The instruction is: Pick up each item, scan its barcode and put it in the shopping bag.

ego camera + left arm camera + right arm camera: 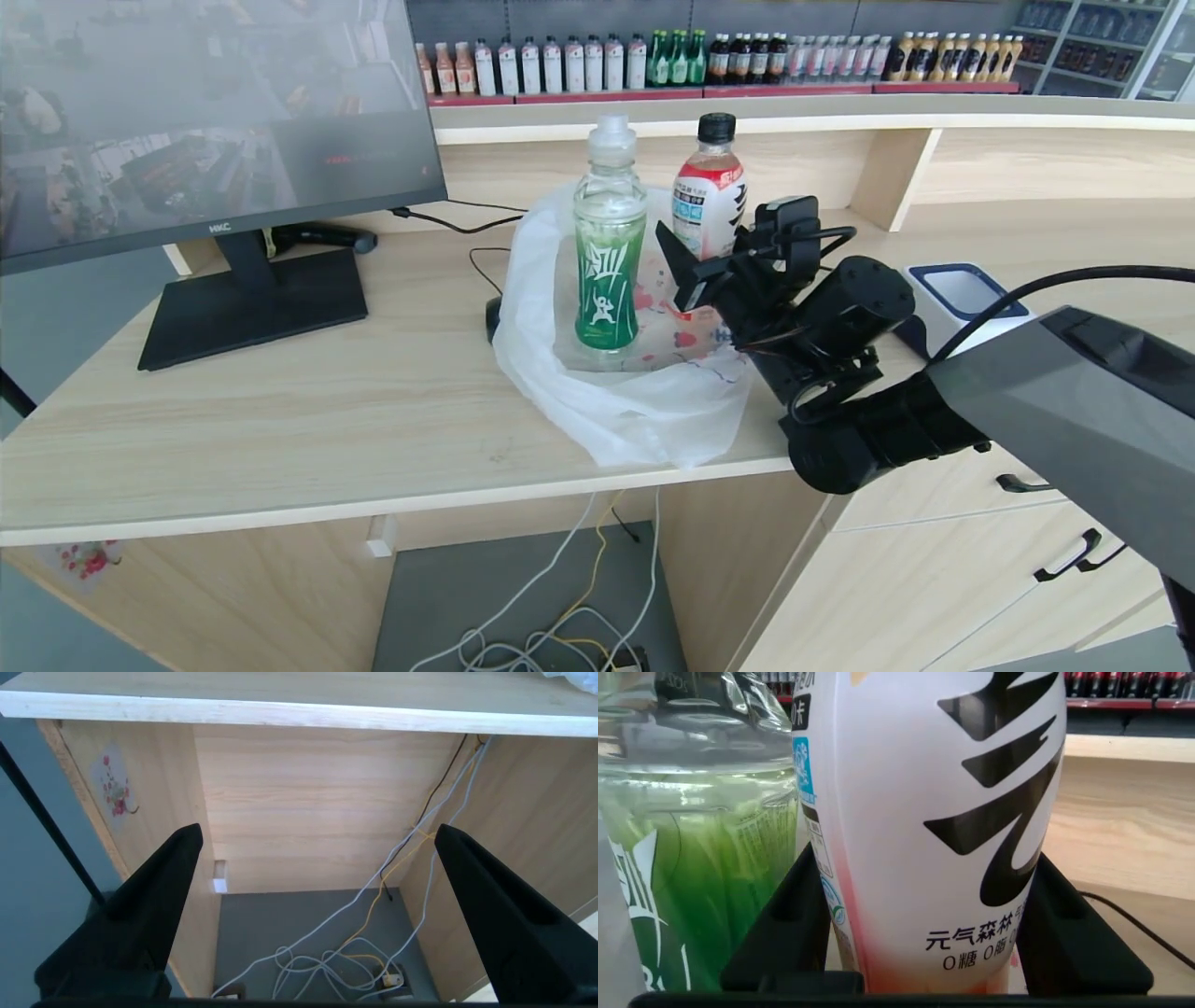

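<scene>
A green drink bottle [609, 252] with a clear cap stands upright in the opened white shopping bag [644, 411] on the counter. Just to its right is a white bottle [709, 187] with a black cap, upright over the bag's back part, and my right gripper [709, 269] is shut on its lower half. In the right wrist view the white bottle [934, 812] sits between the black fingers [789, 933], with the green bottle [701, 859] right beside it. My left gripper [318, 915] is held open in front of and above the counter edge with nothing in it.
A monitor [205, 112] on a black stand occupies the counter's left, with a black handheld device [322, 238] behind it. A white and blue terminal [966, 291] sits to the right. Cables [355, 952] hang under the wooden counter [280, 411].
</scene>
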